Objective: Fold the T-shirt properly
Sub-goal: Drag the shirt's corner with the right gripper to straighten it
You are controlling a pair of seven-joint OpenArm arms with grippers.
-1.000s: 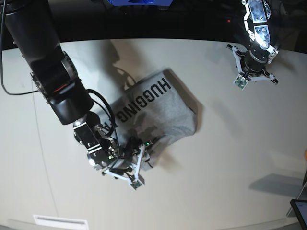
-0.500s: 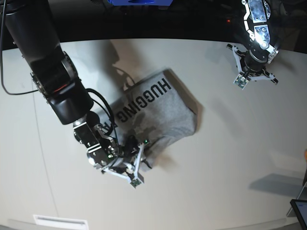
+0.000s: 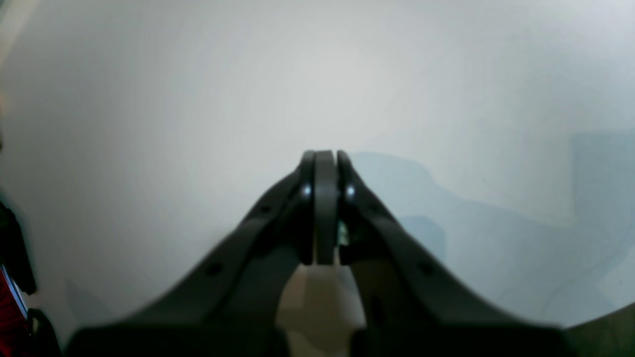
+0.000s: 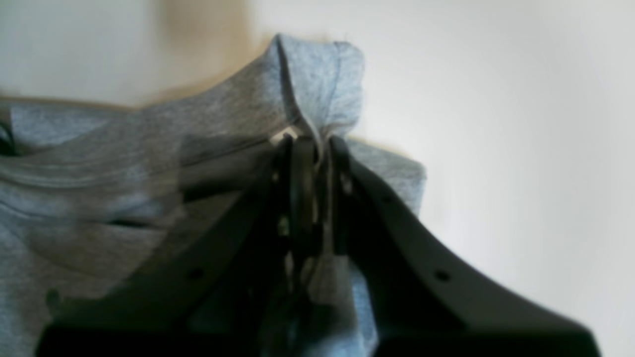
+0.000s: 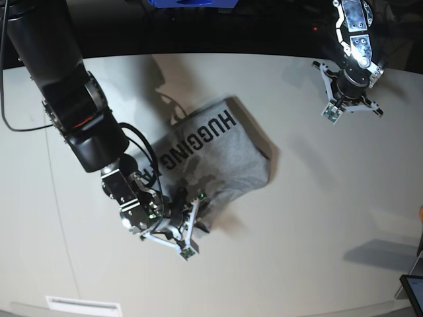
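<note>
Right wrist view: a bunched edge of the grey T-shirt (image 4: pixel 317 84) is pinched by the right claw (image 4: pixel 312 144); the fold should be carried low and evenly across the bench (image 5: pixel 317 198). The left claw (image 3: pixel 325 158) is clenched, empty, well apart. "HUGGING" is readable.

Black arms (image 5: pixel 73 99), looped cables, white-framed pincers.

T-shirt (image 5: pixel 218 155): soft heather-grey knit cloth, matt, finely flecked, with a stitched hem; black block lettering printed flat on it. Table (image 5: pixel 317 198): smooth off-white surface, matt with a faint sheen. Right gripper (image 4: pixel 312 148): fingers of dark, smooth, slightly glossy plastic. Left gripper (image 3: pixel 325 158): same dark smooth plastic
</note>
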